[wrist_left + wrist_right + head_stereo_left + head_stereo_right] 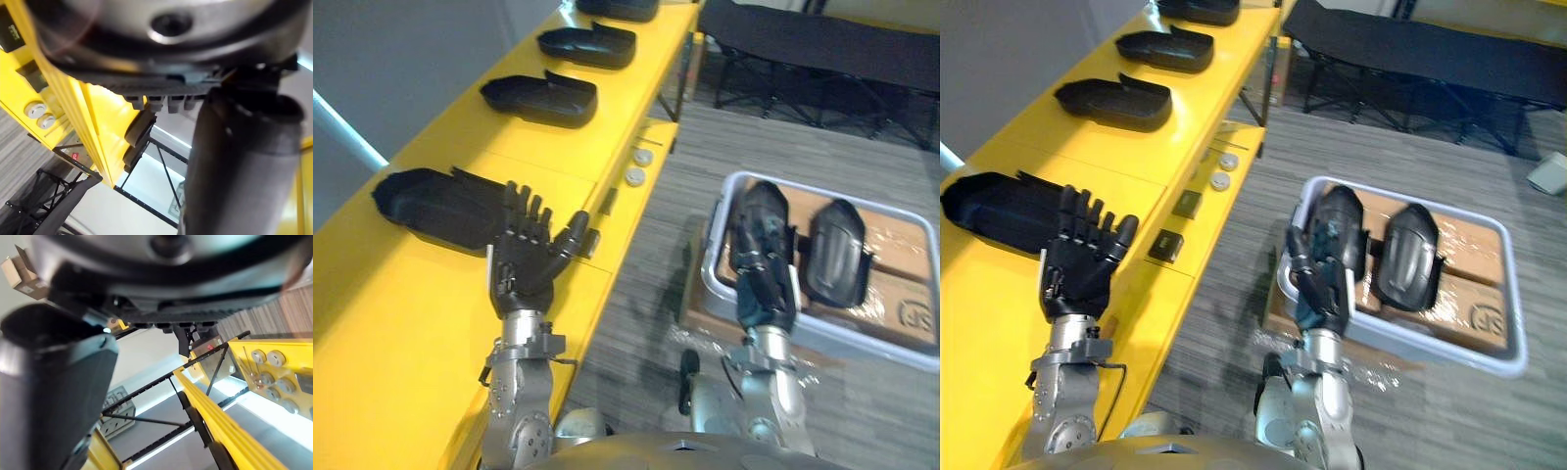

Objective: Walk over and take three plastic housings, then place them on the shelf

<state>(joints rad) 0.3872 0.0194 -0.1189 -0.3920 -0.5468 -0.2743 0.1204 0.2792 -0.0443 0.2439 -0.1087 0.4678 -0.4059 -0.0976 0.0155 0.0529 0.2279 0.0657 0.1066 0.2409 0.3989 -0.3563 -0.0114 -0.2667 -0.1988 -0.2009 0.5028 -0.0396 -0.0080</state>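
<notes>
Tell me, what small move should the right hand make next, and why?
Probably lower the right hand and curl its fingers round the left housing in the grey bin: the hand hangs open over that housing and holds nothing, and the open left hand is at the yellow shelf.

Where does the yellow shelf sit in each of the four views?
Left eye view: yellow shelf runs along the left side, carrying dark housings.
Right eye view: shelf along the left side likewise.
Left wrist view: shelf slants as a yellow slab.
Right wrist view: shelf shows as a slanting yellow beam.
Landmark: two pale round discs on its edge.
</notes>
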